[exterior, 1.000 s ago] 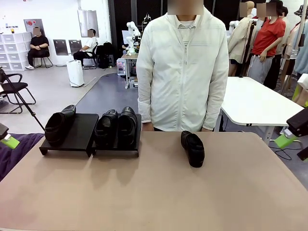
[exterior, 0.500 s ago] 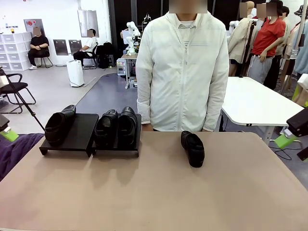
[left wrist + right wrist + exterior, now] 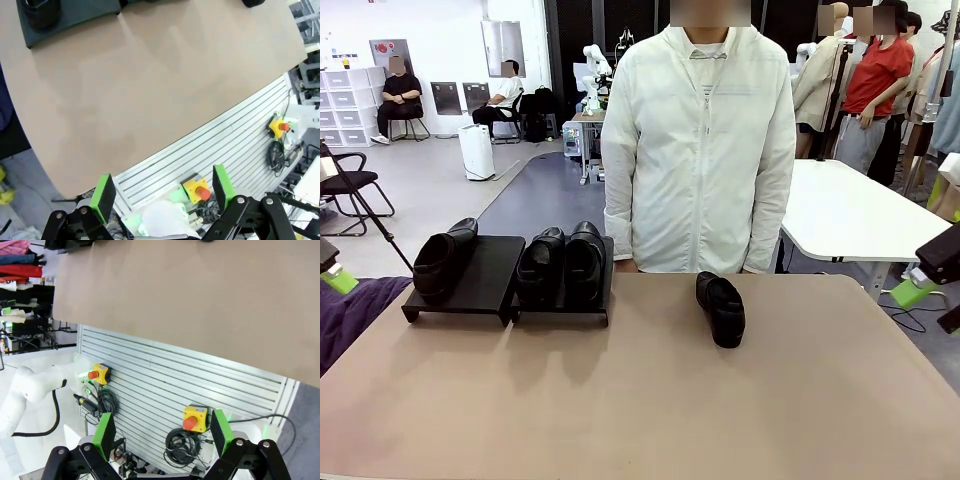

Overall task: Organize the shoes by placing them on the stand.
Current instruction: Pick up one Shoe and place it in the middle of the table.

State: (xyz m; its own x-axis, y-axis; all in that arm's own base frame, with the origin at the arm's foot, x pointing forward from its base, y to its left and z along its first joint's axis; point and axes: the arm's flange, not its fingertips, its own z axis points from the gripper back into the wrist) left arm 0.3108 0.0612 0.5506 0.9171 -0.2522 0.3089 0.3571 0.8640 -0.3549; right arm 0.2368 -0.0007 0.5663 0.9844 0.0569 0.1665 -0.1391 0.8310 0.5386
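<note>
Beige tabletop (image 3: pixel 650 400) carries the whole job, with a person in a white jacket (image 3: pixel 698 150) standing at its far edge. One lone shoe (image 3: pixel 720 308) lies on the bare table right of centre, heel toward the robot, well apart from the stand (image 3: pixel 495 280), which sits at the far left. That stand already holds three shoes: a pair side by side on its right panel (image 3: pixel 562 262) and one at the left edge of its left panel (image 3: pixel 443 260), so the free slot is just beside that one. Both grippers hang off the table's sides with jaws wide and nothing between them, the left gripper (image 3: pixel 162 190) beyond the left edge, the right gripper (image 3: pixel 161 432) beyond the right edge, each well away from the lone shoe. My worry is the glossy rounded leather: a pinch taken too high could slip, and a careless set-down in the narrow slot could nudge the neighbouring shoe off the stand's edge.
</note>
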